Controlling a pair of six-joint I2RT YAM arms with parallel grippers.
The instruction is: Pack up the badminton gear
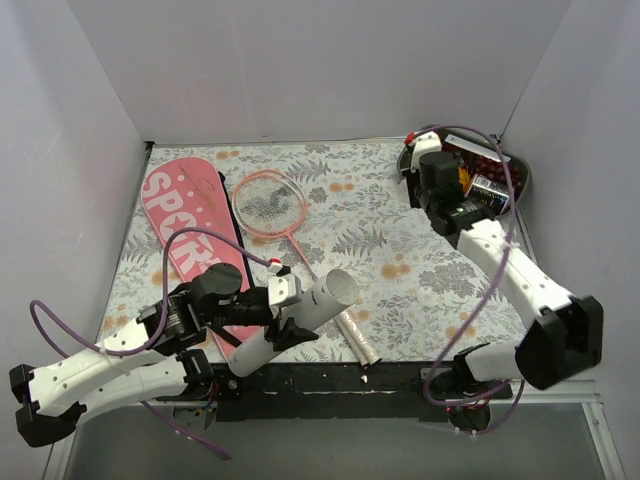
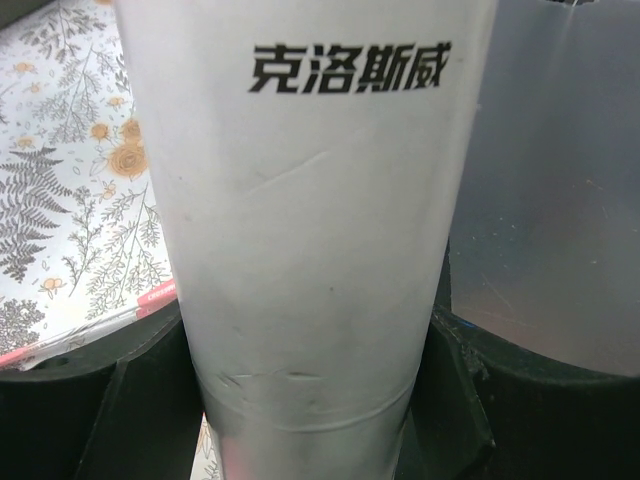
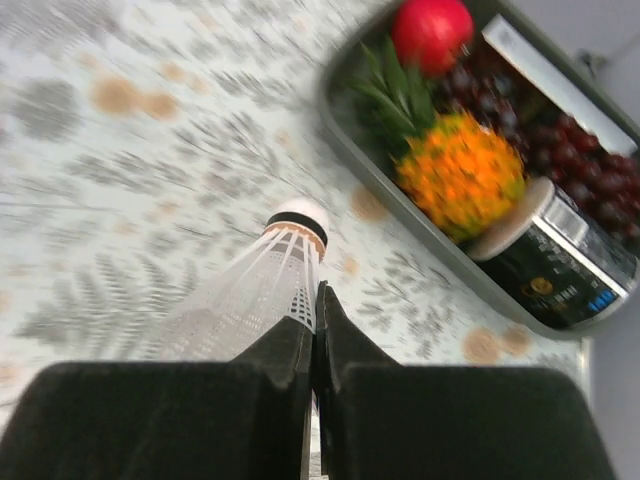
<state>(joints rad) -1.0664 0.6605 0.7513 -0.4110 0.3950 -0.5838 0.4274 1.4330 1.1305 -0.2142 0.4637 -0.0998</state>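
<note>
My left gripper [image 1: 283,315] is shut on the long white tube [image 1: 300,315], holding it tilted at the near edge with its open end toward the table's middle. In the left wrist view the tube [image 2: 310,230] with black letters fills the space between the black fingers [image 2: 455,400]. My right gripper [image 3: 318,300] is shut on the skirt of the small white shuttlecock [image 3: 270,270], above the cloth beside the tray; it sits at the back right in the top view [image 1: 411,166]. The pink-framed racket [image 1: 270,200] lies mid-table, next to the pink bag [image 1: 190,230] on the left.
A grey tray [image 3: 420,215] with a red fruit [image 3: 432,30], an orange pineapple [image 3: 460,170], dark grapes and a can [image 3: 560,260] stands at the back right [image 1: 520,175]. A flowered cloth covers the table. Grey walls close in three sides.
</note>
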